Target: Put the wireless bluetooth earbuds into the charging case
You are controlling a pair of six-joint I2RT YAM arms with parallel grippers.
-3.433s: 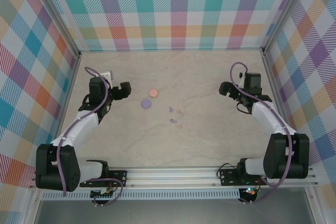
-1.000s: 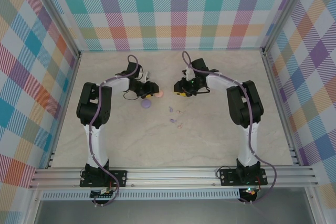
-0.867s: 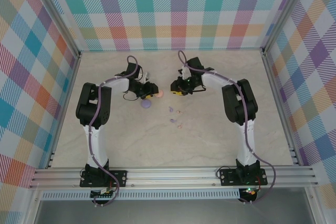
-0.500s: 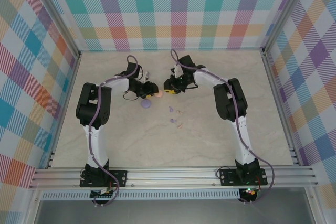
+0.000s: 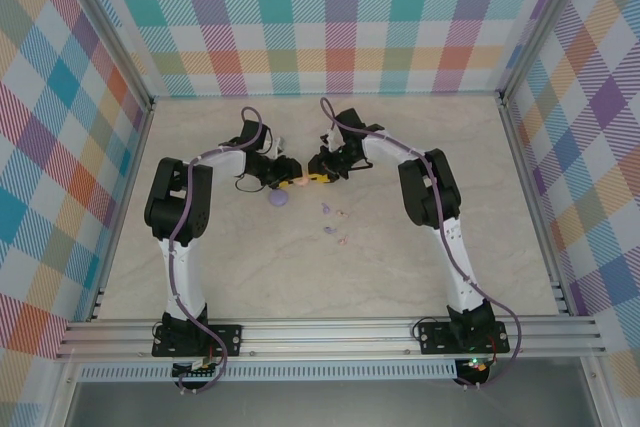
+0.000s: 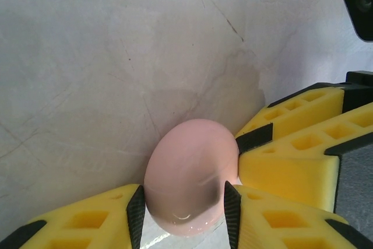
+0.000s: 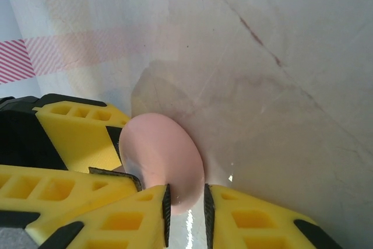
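Note:
The round pink charging case (image 6: 189,173) stands on edge between both grippers at the back middle of the table (image 5: 400,267). My left gripper (image 6: 184,211) is shut on it across its width. My right gripper (image 7: 185,211) is shut on the case's thin edge (image 7: 160,155) from the other side. In the top view the two grippers (image 5: 292,179) (image 5: 315,177) meet over the case (image 5: 302,181), which is mostly hidden there. Tiny purple (image 5: 326,209) and pale pink (image 5: 342,241) earbuds lie loose on the table just in front, right of the grippers.
A round purple disc (image 5: 279,198) lies flat just in front of the left gripper. The checked walls (image 5: 320,27) close off the back and sides. A small white part of the gripper sits behind the left wrist.
My right gripper has slid left to the pink case and closed on its edge. The left gripper has moved down to the case and closed on it.

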